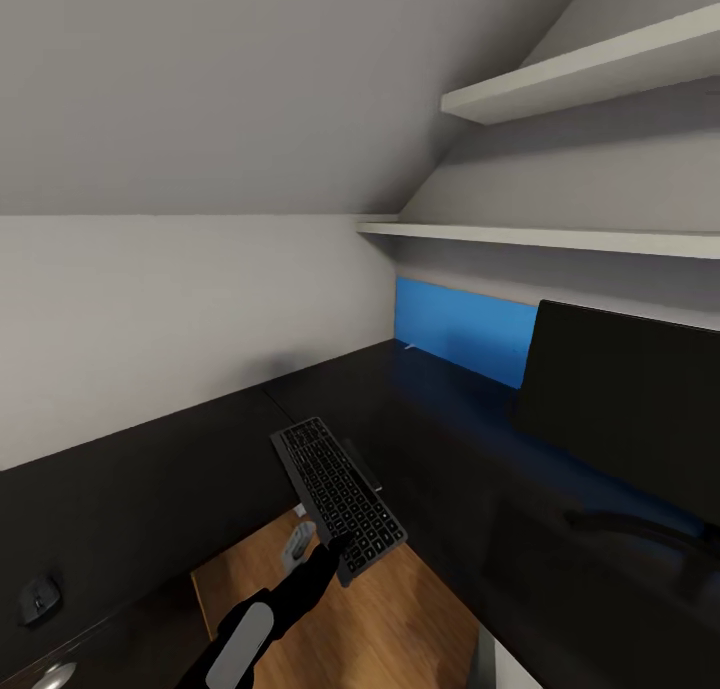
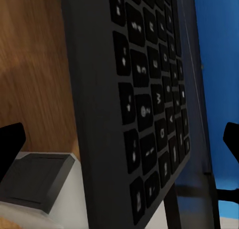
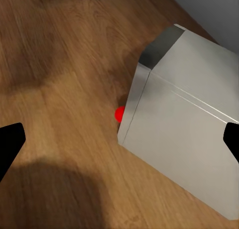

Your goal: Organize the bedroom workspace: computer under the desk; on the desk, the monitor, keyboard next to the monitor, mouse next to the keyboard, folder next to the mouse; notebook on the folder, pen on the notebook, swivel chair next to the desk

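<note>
The keyboard (image 1: 338, 489), dark grey with black keys, is over the inner corner of the glossy black desk (image 1: 150, 489), its near end out past the desk edge above the wooden floor. My left gripper (image 1: 335, 551) is at that near end. In the left wrist view the keyboard (image 2: 144, 109) runs slanted between the spread fingertips (image 2: 11, 149) without touching either, so my left gripper (image 2: 119, 144) is open. The monitor (image 1: 625, 409) stands on the desk at right. The small black mouse (image 1: 40, 599) lies on the desk at far left. My right gripper (image 3: 119, 144) is open above the light grey computer (image 3: 184, 134) on the floor.
A blue wall panel (image 1: 460, 329) runs behind the desk, with two white shelves (image 1: 560, 237) above it under the sloped ceiling. Wooden floor (image 1: 330, 629) shows in the desk's inner corner. A red dot (image 3: 120, 114) marks the floor beside the computer.
</note>
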{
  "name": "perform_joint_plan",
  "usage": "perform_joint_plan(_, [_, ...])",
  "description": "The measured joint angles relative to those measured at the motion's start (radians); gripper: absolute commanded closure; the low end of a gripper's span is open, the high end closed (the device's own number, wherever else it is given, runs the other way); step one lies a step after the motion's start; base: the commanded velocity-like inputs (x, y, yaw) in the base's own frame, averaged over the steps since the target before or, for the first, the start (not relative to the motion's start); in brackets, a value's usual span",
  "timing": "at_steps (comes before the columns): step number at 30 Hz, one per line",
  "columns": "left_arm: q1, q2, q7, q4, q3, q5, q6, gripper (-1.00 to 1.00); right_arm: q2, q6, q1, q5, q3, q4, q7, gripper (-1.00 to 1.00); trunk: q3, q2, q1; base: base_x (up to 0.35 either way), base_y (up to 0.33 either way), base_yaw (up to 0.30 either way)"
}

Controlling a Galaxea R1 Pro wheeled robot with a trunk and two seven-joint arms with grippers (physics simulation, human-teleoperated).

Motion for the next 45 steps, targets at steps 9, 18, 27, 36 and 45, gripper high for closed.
perform_joint_plan(9, [0.000,0.000,0.001,0.003,0.001,0.001,0.000,-1.00,0.000,0.000,0.000,0.000,0.000,0.000,0.000,-1.00,0.000,0.000,0.000,0.000,0.000,0.000])
perform_joint_plan(18, [0.000,0.000,0.001,0.021,0.002,0.004,0.000,-1.00,0.000,0.000,0.000,0.000,0.000,0.000,0.000,-1.00,0.000,0.000,0.000,0.000,0.000,0.000])
perform_joint_plan(27, [0.000,-0.003,0.003,0.023,0.000,0.004,0.000,-1.00,0.000,0.000,0.000,0.000,0.000,0.000,0.000,-1.00,0.000,0.000,0.000,0.000,0.000,0.000])
perform_joint_plan(36, [0.000,-0.003,0.007,0.023,0.002,0.006,0.003,-1.00,0.000,0.000,0.000,0.000,0.000,0.000,0.000,-1.00,-0.009,-0.021,0.011,0.000,0.000,0.000])
perform_joint_plan(45, [0.000,-0.003,0.007,0.023,0.003,0.005,0.003,-1.00,0.000,0.000,0.000,0.000,0.000,0.000,0.000,-1.00,-0.028,-0.063,0.035,0.000,0.000,0.000])
